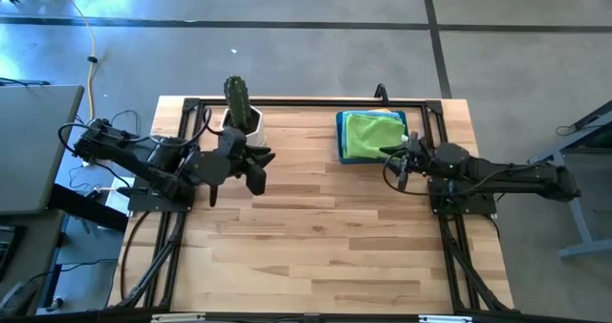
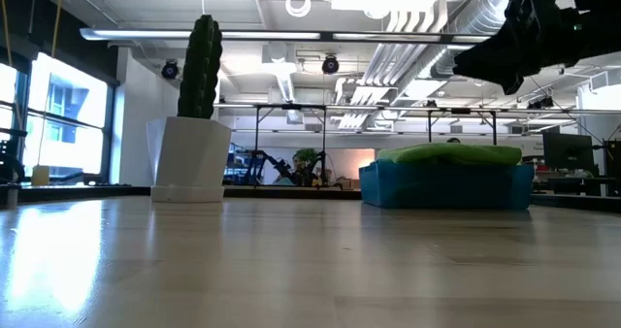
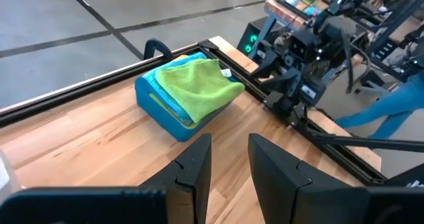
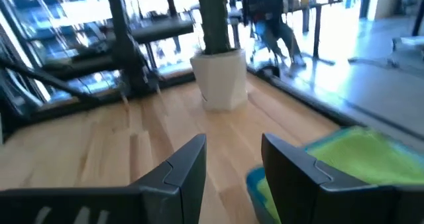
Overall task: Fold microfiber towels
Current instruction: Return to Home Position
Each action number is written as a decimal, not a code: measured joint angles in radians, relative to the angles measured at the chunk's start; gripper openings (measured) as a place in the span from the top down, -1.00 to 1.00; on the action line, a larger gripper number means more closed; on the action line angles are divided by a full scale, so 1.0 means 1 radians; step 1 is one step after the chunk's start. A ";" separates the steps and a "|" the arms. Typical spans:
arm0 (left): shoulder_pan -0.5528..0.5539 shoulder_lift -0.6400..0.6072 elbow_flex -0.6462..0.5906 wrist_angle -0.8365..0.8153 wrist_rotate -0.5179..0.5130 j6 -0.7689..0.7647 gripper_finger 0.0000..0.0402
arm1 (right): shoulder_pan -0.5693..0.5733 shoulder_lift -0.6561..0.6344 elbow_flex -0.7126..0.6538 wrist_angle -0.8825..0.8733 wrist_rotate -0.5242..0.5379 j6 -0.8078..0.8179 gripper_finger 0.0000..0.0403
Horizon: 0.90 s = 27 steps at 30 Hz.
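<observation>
The blue bin (image 1: 340,143) stands at the far edge of the table (image 1: 316,251); the microfiber towels (image 1: 375,135) lie stacked inside, lime green on top; a white pot (image 2: 189,158) holds a cactus (image 2: 199,66); left gripper (image 3: 228,143) and right gripper (image 4: 233,144) hover part-open, holding nothing.

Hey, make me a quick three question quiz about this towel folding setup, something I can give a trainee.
1. True or false: the green towel lies on top inside the blue bin.
2. What stands on the table on the left arm's side? A) potted cactus B) lamp C) bottle
3. Fill in: the left hand and right hand hold nothing, and their fingers are ____.
Key: 1 true; 2 A; 3 open.
</observation>
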<state>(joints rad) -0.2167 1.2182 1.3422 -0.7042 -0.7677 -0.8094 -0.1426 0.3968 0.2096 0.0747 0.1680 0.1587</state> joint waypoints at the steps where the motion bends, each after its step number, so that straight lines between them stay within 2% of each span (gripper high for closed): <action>1: 0.000 0.000 0.000 0.000 0.000 -0.002 0.55 | 0.002 0.000 -0.002 0.024 0.000 -0.005 0.31; 8: 0.000 0.000 0.000 0.001 0.000 -0.018 0.55 | 0.001 -0.001 -0.030 -0.001 0.112 -0.044 0.31; 11: 0.000 0.000 0.000 0.001 0.000 -0.018 0.55 | 0.007 -0.001 -0.082 0.024 0.109 0.019 0.31; 22: 0.000 0.000 0.000 0.002 0.000 -0.051 0.55 | 0.019 -0.006 -0.192 0.166 0.122 0.055 0.31; 27: 0.000 0.000 0.000 0.002 0.001 -0.052 0.55 | 0.019 -0.005 -0.200 0.118 0.126 0.069 0.31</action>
<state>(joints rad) -0.2169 1.2179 1.3422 -0.7021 -0.7670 -0.8612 -0.1238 0.3916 0.0097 0.1930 0.2939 0.2275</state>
